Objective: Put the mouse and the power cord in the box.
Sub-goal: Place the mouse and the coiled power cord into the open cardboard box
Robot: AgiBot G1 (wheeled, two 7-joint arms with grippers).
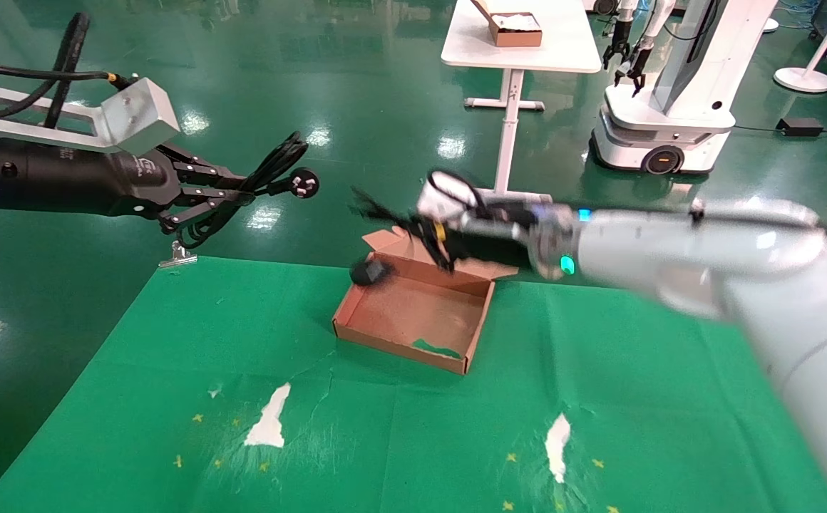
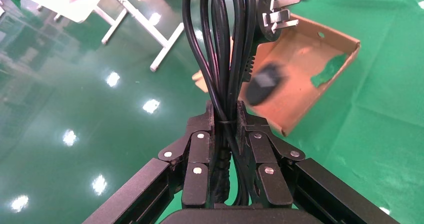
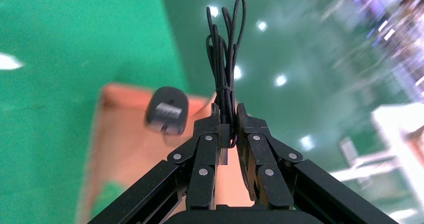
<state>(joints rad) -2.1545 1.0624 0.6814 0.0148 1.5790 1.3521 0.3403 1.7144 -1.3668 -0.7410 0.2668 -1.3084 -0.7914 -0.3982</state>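
Left gripper (image 1: 232, 194) was raised over the floor, off the far-left corner of the green table cover (image 1: 171, 399), fingers (image 2: 200, 151) pinched tight on the bundled power cord (image 1: 271, 167), pronged plug pointing right. Right gripper (image 1: 431, 239) reached in above the far edge of the box (image 1: 413, 313), fingers (image 3: 207, 151) clamped on the mouse's coiled cable; the mouse (image 1: 371, 272) dangled below it, over the box's far-left corner. The box sat open mid-table, lid flap back.
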